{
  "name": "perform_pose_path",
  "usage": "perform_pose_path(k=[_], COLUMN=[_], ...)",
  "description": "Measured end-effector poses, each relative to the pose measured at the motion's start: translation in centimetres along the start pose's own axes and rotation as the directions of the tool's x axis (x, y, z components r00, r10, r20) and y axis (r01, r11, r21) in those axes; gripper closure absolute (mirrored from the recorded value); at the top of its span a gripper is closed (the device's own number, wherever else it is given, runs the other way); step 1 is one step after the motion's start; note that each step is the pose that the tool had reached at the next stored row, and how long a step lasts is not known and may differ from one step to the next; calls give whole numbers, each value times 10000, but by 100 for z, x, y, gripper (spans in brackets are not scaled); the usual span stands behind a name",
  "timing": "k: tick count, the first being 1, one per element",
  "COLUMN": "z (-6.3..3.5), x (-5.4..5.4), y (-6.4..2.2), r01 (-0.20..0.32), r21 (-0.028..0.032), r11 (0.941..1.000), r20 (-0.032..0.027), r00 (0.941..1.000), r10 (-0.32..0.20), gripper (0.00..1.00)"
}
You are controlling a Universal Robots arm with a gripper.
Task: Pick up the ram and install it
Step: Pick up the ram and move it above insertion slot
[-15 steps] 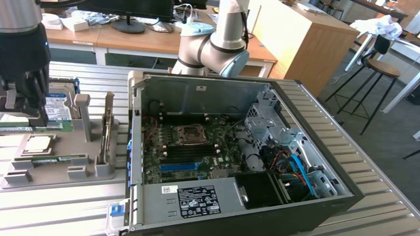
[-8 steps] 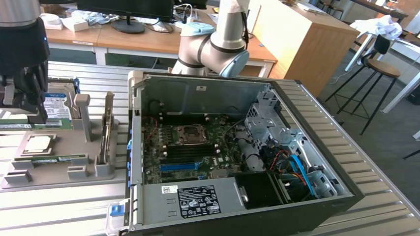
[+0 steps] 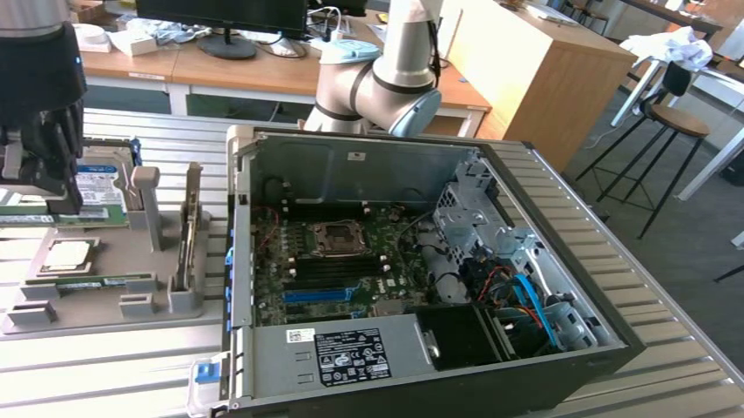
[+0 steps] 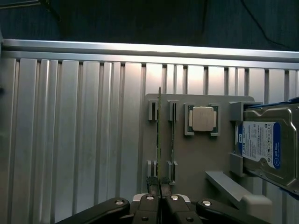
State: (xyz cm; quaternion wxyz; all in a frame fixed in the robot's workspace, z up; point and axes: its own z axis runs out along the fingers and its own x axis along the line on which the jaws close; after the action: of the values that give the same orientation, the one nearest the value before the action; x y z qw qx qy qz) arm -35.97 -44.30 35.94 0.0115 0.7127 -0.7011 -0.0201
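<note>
The gripper (image 4: 160, 189) hangs over a grey parts tray (image 4: 196, 161) on a ribbed metal table (image 4: 70, 140). Its two fingers are pressed almost together, pinching the middle of the ram (image 4: 159, 130), a thin green stick seen edge-on. The ram sits slightly off its pair of holder slots and reaches past the tray's edge, so it appears lifted clear of the tray. By that reading the pick-up is done, while carrying it to the computer and seating it is left.

In the tray, a second memory stick (image 4: 173, 140) rests in the slots just beside the held ram. Next to it a square silver processor chip (image 4: 203, 119) lies in its own recess. Further along, a hard drive (image 4: 264, 144) with a blue and white label rests against the tray's uprights. In the exterior view a taller expansion card (image 3: 192, 222) stands on edge in the tray.

To the exterior view's right of the tray lies the open computer case (image 3: 348, 161). It holds a power supply (image 3: 337, 353) at its near end. Beyond that sits the motherboard (image 3: 348, 287), with dark memory slots (image 3: 337, 267) that look unfilled, then an open processor socket (image 3: 337, 235).
</note>
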Motion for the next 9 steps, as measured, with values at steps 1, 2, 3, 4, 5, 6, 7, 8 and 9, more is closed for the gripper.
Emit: perform_pose_path(k=[1, 2, 3, 4, 5, 6, 7, 8, 9], z=[-15, -29, -44, -58, -72, -85, -99, -114, -128], x=[0, -1, -1, -1, -2, -2, -1, -2, -2], y=[1, 1, 1, 2, 2, 3, 3, 4, 4], r01=[0, 0, -1, -1, -1, -2, -1, 0, 0], r21=[1, 1, 0, 0, 1, 1, 1, 1, 1], r11=[10000, 10000, 10000, 10000, 10000, 10000, 10000, 10000, 10000], r20=[1, 0, 0, 0, 0, 0, 0, 1, 0], r00=[10000, 10000, 10000, 10000, 10000, 10000, 10000, 10000, 10000], r10=[0, 0, 1, 1, 1, 2, 1, 0, 0], gripper=[89, 89, 89, 89, 89, 89, 89, 89, 89])
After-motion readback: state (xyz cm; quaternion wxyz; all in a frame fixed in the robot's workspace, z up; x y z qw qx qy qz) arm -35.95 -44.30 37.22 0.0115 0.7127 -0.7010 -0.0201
